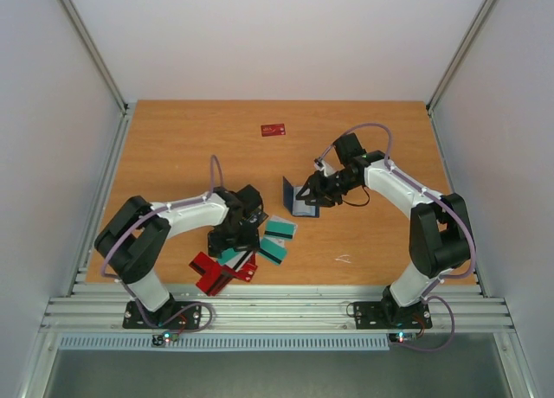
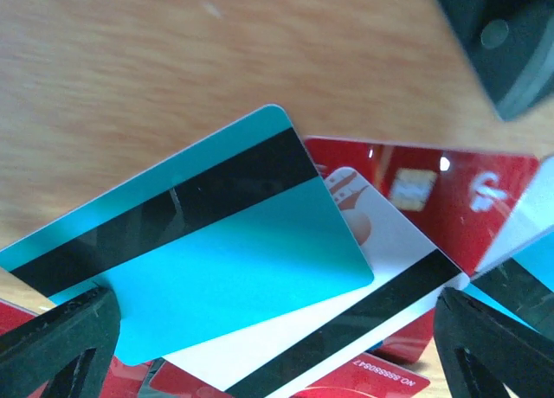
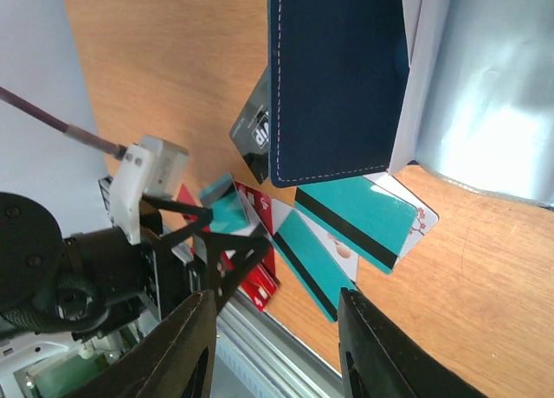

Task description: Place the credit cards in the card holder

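The credit cards lie in a loose heap at the table's near left: teal cards (image 1: 279,229), red cards (image 1: 212,272). My left gripper (image 1: 232,238) hovers low over this heap, wide open. Between its fingers (image 2: 52,346) I see a teal card (image 2: 199,242) on top of a white striped card (image 2: 346,329) and a red card (image 2: 424,199). The navy card holder (image 1: 289,195) stands open at mid-table. My right gripper (image 1: 313,190) is right beside it, jaws partly open with nothing between them. In the right wrist view the card holder (image 3: 338,78) fills the top, above more teal cards (image 3: 359,216).
One red card (image 1: 273,130) lies alone at the far middle of the table. A dark grey card (image 3: 255,130) lies left of the holder. A metal rail (image 1: 277,307) runs along the near edge, and white walls enclose the sides and back.
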Robot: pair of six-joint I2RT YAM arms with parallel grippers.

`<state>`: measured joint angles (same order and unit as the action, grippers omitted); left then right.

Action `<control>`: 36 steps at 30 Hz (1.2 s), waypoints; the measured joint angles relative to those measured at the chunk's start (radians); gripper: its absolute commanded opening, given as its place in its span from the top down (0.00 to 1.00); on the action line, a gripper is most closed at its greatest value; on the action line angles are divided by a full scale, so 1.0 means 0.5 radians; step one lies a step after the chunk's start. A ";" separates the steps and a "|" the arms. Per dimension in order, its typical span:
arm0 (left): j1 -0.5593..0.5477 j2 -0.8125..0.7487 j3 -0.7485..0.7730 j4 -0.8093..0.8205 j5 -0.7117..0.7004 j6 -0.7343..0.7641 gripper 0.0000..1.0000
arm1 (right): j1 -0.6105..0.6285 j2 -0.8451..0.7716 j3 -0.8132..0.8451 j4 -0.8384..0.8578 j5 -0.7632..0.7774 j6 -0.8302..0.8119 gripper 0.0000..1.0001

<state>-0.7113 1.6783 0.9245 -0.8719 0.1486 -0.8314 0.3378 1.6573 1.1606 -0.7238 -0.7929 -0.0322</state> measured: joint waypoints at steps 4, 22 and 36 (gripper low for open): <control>-0.081 0.066 0.096 -0.031 0.134 -0.076 0.01 | -0.001 -0.011 -0.001 -0.014 0.002 -0.004 0.60; 0.013 -0.217 0.215 0.069 0.318 -0.100 0.01 | 0.044 -0.328 -0.162 0.018 0.033 0.165 0.59; 0.056 -1.537 -0.842 -0.227 0.256 -0.510 0.08 | 0.747 -0.658 -0.480 0.191 0.385 0.726 0.61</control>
<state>-0.6834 0.9096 0.5034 -0.9852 0.2768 -1.0866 0.7113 1.3285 0.9207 -0.6285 -0.6003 0.3309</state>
